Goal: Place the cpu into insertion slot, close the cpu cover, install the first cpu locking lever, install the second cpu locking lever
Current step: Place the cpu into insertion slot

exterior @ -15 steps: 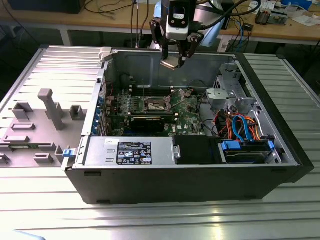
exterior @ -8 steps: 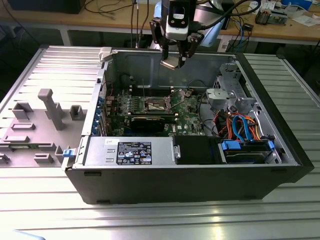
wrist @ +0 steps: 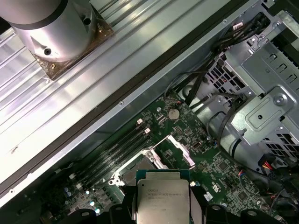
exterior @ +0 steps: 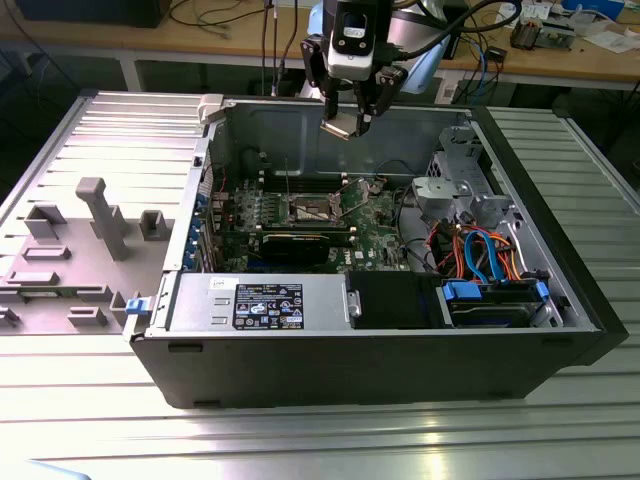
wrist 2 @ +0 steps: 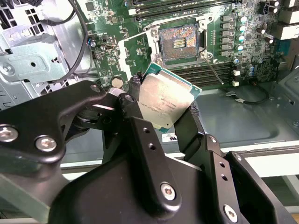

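My gripper (exterior: 347,118) hangs over the open computer case, shut on the cpu (exterior: 339,126), a silvery-grey square chip held tilted between the two black fingers (wrist 2: 133,105). Both wrist views show the cpu (wrist 2: 166,99) (wrist: 161,198) pinched at its side edges. Below it on the green motherboard lies the insertion slot (exterior: 310,208) (wrist 2: 180,39), uncovered, with its contact field showing. The cpu cover (wrist 2: 122,53) (wrist: 183,150) is swung open and stands beside the slot. A thin wire locking lever (wrist 2: 215,72) is raised off the socket.
The case (exterior: 190,330) lies on a ribbed aluminium table. Inside it are a power supply (exterior: 260,300), a silver drive cage (exterior: 455,195) with coloured cables (exterior: 480,250), and memory slots (wrist: 117,149). A grey fixture (exterior: 100,215) stands at the exterior view's left.
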Available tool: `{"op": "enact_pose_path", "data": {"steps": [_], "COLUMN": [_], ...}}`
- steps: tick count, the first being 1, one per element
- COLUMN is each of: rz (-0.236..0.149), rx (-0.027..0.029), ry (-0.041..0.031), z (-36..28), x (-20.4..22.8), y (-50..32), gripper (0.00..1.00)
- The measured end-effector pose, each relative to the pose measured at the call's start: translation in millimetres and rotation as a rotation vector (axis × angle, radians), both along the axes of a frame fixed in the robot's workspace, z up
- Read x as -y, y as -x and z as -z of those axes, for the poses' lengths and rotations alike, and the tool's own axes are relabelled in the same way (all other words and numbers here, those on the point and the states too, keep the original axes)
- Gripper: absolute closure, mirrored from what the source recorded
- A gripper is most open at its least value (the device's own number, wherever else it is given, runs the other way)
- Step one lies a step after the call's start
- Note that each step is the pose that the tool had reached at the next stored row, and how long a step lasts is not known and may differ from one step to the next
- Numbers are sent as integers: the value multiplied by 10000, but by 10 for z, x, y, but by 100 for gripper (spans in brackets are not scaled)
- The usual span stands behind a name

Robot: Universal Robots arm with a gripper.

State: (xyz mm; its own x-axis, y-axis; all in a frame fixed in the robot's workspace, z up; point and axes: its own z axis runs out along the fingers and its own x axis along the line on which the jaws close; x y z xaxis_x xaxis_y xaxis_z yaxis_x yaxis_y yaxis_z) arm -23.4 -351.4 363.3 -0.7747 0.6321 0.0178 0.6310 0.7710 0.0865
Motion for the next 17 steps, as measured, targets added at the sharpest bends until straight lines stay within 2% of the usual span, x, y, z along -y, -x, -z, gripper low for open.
{"op": "enact_pose_path", "data": {"steps": [11, 17], "rz": [53, 318], "rx": [0, 0], "ry": [1, 1], "z": [0, 1], "x": [0, 0], "y": [0, 0], "gripper": [46, 46]}}
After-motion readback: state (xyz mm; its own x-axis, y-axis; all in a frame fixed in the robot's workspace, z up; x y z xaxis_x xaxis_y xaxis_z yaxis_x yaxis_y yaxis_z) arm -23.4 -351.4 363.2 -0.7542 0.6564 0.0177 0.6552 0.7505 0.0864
